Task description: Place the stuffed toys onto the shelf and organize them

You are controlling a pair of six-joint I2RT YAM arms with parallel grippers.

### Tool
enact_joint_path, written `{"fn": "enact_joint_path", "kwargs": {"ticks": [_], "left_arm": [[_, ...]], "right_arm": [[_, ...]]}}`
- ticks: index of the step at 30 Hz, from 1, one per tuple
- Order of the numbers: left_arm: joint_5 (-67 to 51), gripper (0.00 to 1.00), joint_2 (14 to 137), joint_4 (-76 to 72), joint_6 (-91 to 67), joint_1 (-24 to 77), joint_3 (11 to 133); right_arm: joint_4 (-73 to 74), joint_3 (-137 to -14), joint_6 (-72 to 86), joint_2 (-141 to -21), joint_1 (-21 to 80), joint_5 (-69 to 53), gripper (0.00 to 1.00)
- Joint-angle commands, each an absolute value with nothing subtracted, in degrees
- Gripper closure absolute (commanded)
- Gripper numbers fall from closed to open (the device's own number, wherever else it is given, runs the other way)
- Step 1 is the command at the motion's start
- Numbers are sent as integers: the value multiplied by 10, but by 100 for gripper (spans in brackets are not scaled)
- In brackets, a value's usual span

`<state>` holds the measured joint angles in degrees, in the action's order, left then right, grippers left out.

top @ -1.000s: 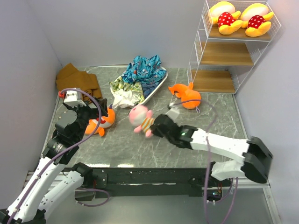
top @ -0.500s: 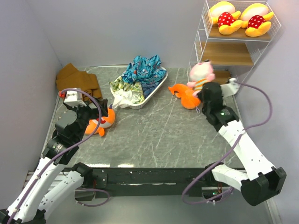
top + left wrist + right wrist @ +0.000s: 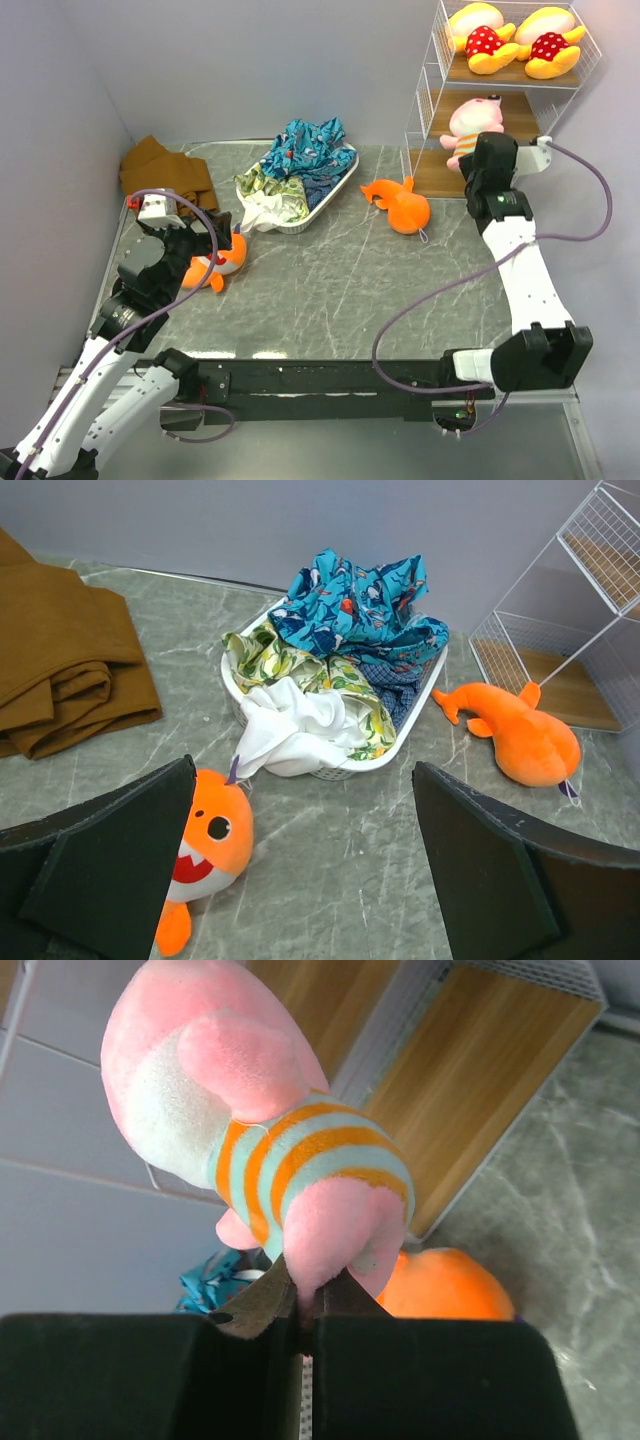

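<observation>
The pink toy (image 3: 466, 122) hung at the open front of the shelf (image 3: 446, 173), level with its middle board. The right jaws were pressed together on the plush at its bottom end. In the right wrist view its long axis ran straight out from the jaws, striped belly nearest them and head farthest, pointing toward the shelf. I could not tell whether it touched the middle board or hung just in front of it. I judged the placing nearly done. The move ahead called for carrying the toy head-first along that axis over the board and then letting go. The shelf's wire frame close beside it might snag the plush.

The two yellow toys (image 3: 485, 42) lay side by side on the shelf's top board. Down on the desk (image 3: 330, 290), the near shark (image 3: 402, 208) lay just out from the shelf's foot, on the right arm's (image 3: 520, 260) side. The white tray (image 3: 385, 760) of cloth sat farther from the shelf. The far shark (image 3: 213, 266) lay well away from the shelf, just beside the left jaws, which were spread with nothing between them. I judged that one the left arm's to fetch. I saw no second pink toy in any view.
</observation>
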<state>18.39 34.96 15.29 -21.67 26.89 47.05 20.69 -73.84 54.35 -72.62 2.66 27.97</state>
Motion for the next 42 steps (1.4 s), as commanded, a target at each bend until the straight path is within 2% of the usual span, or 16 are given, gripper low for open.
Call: {"fn": "enact_joint_path", "kwargs": {"ticks": [1, 6, 22, 35, 42], "left_arm": [[173, 4, 345, 131, -204, 271, 468], [171, 4, 345, 129, -203, 272, 469], [157, 4, 351, 128, -200, 272, 469], [154, 4, 352, 128, -200, 272, 471], [153, 4, 352, 127, -200, 272, 469]], "right_arm": [[162, -809, 577, -779, -13, 207, 100], [86, -826, 561, -822, -46, 136, 100], [1, -914, 533, -953, -83, 23, 94], [11, -980, 529, -1017, -88, 2, 64], [18, -989, 536, -1029, -92, -13, 58]]}}
